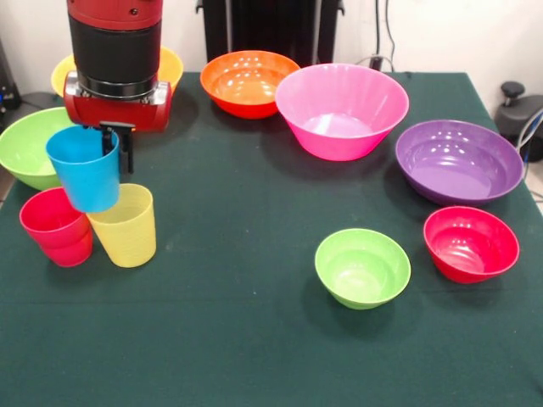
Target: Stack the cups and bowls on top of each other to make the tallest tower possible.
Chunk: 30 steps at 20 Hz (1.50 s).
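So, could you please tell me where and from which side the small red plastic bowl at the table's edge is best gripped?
Probably by its rim, coming straight down from above. The small red plastic bowl sits upright with its mouth open, and its round sloping wall offers no flat side to pinch. The stretch of rim facing away from the wide purple bowl looks freest.

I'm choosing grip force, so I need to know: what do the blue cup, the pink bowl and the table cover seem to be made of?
Blue cup: looks like smooth, thin plastic with an even colour and a soft sheen.
Pink bowl: probably glossy hard plastic, with bright highlights inside and faint ribbing on the wall.
Table cover: appears to be dark green matte fabric, perhaps felt, showing no reflections.
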Available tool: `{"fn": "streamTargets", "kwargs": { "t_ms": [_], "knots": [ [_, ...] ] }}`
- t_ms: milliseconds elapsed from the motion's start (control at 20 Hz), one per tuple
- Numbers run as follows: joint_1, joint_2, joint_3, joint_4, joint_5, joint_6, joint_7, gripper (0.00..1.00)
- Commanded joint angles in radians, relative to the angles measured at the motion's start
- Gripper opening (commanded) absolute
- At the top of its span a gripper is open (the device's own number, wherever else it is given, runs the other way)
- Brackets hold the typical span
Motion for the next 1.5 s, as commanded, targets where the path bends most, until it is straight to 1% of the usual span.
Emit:
{"fn": "streamTargets", "kwargs": {
  "t_ms": [50, 300, 600, 850, 1100, 1500],
  "knots": [
    [0.0, 0.047, 0.078, 0.071, -0.066, -0.037, -0.113, 0.0],
    [0.006, 0.047, 0.079, 0.08, -0.06, -0.051, -0.093, 0.0],
    [-0.003, 0.048, 0.097, 0.084, -0.051, -0.054, -0.105, 0.0],
    [-0.008, 0.052, 0.12, 0.078, -0.034, -0.04, -0.115, 0.0],
    [0.008, 0.056, 0.125, 0.045, -0.029, 0.018, -0.126, 0.0],
    [0.0, 0.055, 0.141, 0.055, -0.023, 0.011, -0.124, 0.0]
  ]
}}
